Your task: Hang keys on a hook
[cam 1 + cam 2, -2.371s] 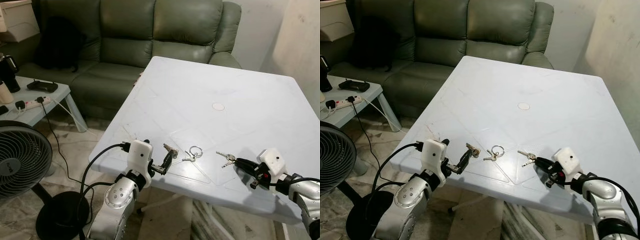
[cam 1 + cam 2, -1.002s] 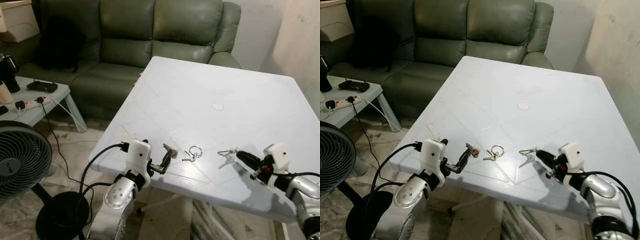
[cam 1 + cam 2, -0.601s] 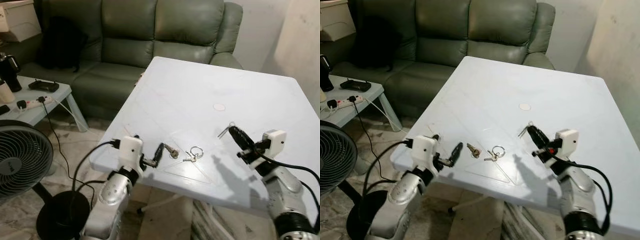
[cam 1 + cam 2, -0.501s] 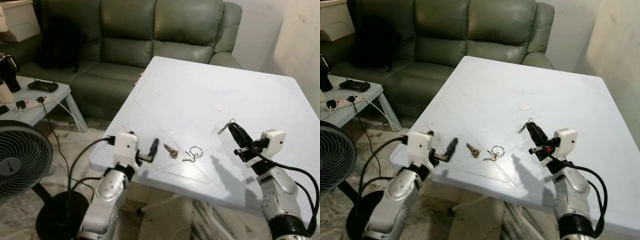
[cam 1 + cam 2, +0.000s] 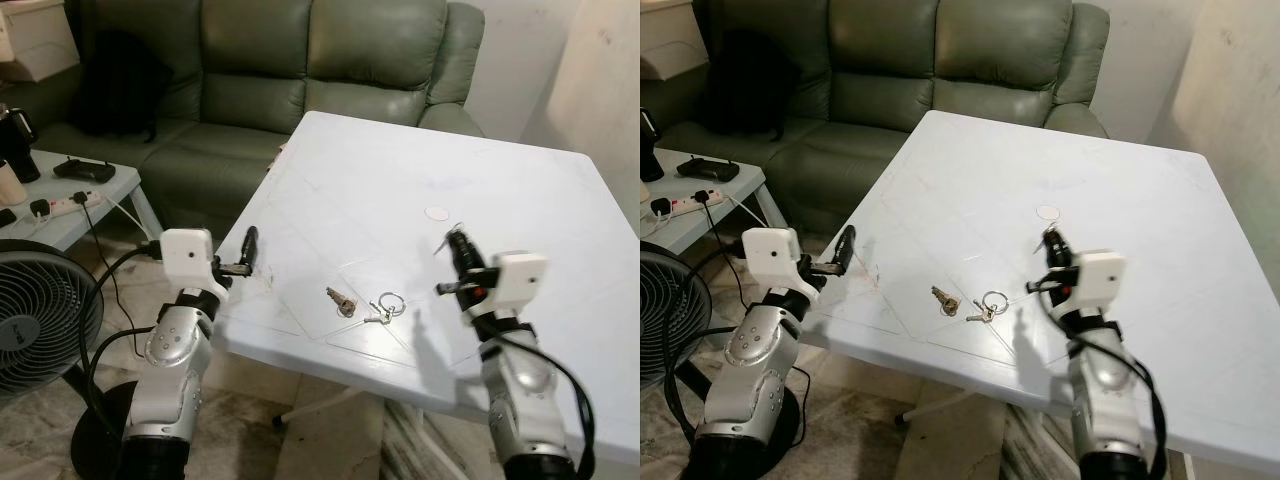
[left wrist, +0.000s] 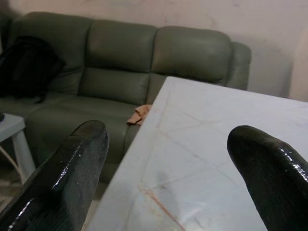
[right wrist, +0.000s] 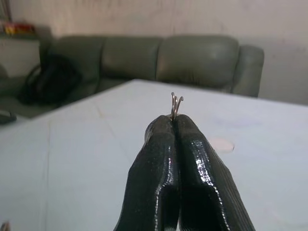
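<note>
Keys: we have one set pinched in our right gripper point(image 5: 458, 243), raised above the table point(image 5: 560, 200), its ring point(image 7: 176, 105) poking out past the closed tips at twelve o'clock in the wrist view. Going left to right: our left gripper point(image 5: 248, 248) hangs off the table's near-left edge, fingers point(image 6: 72, 168) spread wide and empty. Next lie a bunch of keys on a small ring and a second ring set point(image 5: 387, 304) flat on the table, at about nine o'clock from the right gripper and lower. We judge the held ring stands roughly upright, edge-on to the wrist camera. We cannot make out a hook, so its direction from the gripper is unknown.
</note>
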You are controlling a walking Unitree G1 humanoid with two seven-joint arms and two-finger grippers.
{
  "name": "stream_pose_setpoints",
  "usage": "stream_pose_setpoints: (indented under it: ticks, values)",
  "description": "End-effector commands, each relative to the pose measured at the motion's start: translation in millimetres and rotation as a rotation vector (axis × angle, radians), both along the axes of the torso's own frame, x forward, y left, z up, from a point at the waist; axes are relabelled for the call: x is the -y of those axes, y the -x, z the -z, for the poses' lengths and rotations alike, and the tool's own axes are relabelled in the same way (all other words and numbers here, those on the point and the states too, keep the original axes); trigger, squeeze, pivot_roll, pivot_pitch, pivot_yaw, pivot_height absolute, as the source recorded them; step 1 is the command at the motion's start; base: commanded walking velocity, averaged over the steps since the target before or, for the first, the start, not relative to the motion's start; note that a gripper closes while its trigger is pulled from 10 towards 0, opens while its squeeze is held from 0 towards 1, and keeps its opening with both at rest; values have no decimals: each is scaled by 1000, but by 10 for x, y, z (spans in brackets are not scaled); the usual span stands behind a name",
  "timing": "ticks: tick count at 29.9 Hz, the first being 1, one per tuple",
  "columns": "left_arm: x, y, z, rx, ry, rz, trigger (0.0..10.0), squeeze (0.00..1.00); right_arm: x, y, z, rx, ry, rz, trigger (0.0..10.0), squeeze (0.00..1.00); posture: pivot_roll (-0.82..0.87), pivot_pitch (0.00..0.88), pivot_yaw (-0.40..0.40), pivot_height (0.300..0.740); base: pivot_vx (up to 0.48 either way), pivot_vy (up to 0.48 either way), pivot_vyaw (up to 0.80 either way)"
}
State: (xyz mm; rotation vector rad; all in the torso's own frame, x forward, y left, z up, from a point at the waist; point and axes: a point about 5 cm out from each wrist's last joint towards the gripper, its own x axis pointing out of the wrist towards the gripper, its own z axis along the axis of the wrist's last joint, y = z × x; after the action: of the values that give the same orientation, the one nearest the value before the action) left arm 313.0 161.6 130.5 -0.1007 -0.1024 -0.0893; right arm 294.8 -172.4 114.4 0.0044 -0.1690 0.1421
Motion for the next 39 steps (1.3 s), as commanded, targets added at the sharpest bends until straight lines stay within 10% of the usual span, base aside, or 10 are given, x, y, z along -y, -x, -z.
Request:
stream_pose_setpoints:
  ticks: [1, 39]
  values:
    - [-33, -56, -24, 2, -7, -23, 10000, 0, -22, -20, -40, -8, 31, 20, 10000, 0, 32, 0, -36, 740, 0, 0, 0]
    - [-43, -232, -134, 37, 14, -66, 10000, 0, -129, -190, -85, -52, 110, 67, 10000, 0, 50, 0, -39, 740, 0, 38, -629]
